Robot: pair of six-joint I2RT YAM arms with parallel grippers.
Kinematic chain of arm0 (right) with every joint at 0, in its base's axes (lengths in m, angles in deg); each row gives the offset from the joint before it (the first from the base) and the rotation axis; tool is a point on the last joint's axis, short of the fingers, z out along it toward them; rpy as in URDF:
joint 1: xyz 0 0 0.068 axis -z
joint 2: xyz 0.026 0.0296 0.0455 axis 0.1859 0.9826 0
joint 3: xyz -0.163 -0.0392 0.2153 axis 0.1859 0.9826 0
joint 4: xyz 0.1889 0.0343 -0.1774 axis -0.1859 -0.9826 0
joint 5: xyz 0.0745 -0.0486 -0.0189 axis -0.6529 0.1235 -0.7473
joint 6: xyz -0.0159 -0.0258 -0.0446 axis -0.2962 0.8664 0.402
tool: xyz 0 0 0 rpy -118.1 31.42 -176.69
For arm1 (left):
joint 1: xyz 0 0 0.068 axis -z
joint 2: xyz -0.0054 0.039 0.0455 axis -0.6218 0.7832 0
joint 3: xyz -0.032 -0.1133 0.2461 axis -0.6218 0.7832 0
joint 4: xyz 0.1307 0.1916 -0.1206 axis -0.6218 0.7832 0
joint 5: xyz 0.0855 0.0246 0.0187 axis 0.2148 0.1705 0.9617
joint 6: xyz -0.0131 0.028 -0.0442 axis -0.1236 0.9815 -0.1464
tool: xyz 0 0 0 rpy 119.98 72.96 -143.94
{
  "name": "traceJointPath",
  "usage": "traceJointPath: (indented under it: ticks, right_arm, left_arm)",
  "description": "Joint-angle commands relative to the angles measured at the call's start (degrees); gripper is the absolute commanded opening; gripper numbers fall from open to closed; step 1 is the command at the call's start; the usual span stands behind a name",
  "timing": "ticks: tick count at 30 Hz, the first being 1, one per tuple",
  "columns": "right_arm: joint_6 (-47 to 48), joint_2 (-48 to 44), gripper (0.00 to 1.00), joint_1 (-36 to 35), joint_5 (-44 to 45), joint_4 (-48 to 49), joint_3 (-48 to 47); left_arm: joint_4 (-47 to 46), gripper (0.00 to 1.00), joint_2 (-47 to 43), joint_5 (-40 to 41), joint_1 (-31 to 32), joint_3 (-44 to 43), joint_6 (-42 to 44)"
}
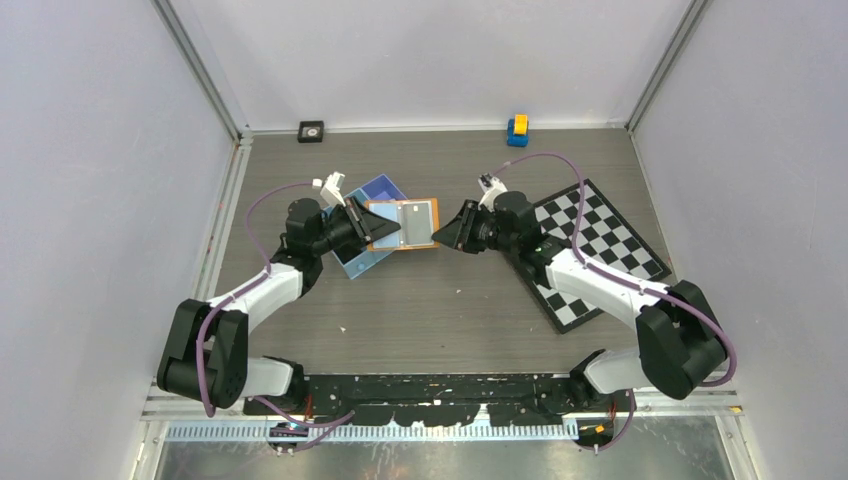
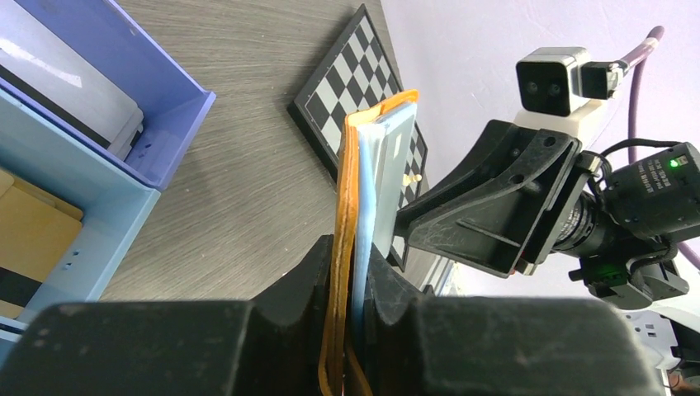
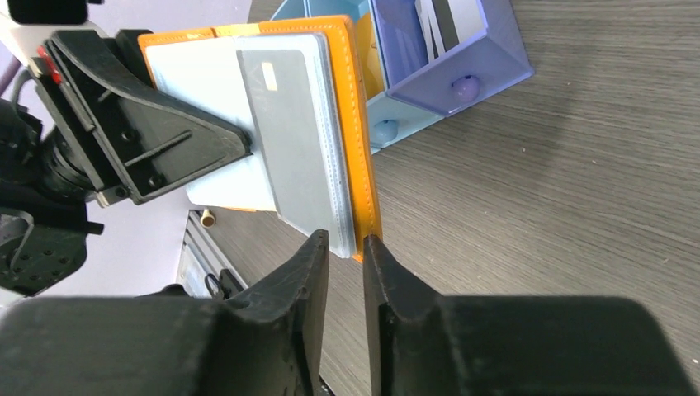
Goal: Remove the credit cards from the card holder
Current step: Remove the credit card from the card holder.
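Above the tabletop's far middle, the card holder (image 1: 384, 224) hangs open between both arms; the left gripper (image 2: 351, 252) clamps its orange edge; the right gripper (image 3: 345, 243) straddles the credit cards' (image 3: 297, 132) lower corner, pinching or not I cannot tell; the cards sit in their sleeve, so extraction is not yet done.

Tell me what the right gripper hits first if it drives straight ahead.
The card holder: its orange edge, with the credit cards in it, sits at the jaw tips of the right gripper, so contact looks immediate. The left gripper lies beyond.
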Motion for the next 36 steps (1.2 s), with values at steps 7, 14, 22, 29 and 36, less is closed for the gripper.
traceJointPath:
  ticks: [7, 14, 22, 29, 36]
  right_arm:
    - [0.08, -0.61, 0.44, -0.21, 1.97, 1.36, -1.26]
    - [0.26, -1.66, 0.48, -0.19, 3.69, 1.06, -0.80]
    - [0.00, -1.02, 0.44, 0.25, 2.49, 1.09, -1.01]
    - [-0.74, 0.13, 0.46, 0.69, 2.24, 0.38, -1.56]
    - [-4.91, 1.36, 0.41, 2.78, -6.47, 9.66, 0.90]
  left_arm:
    - [-4.64, 0.00, 0.24, -1.59, -0.15, -0.33, -1.17]
    - [-4.60, 0.00, 0.43, -1.69, -0.15, -0.44, -1.22]
    - [-6.81, 0.00, 1.41, -2.78, -0.11, -0.32, -2.38]
    - [-9.92, 0.00, 2.60, -4.10, -0.15, -0.16, -4.09]
    - [-10.64, 0.00, 3.20, -4.49, -0.15, -0.19, -4.56]
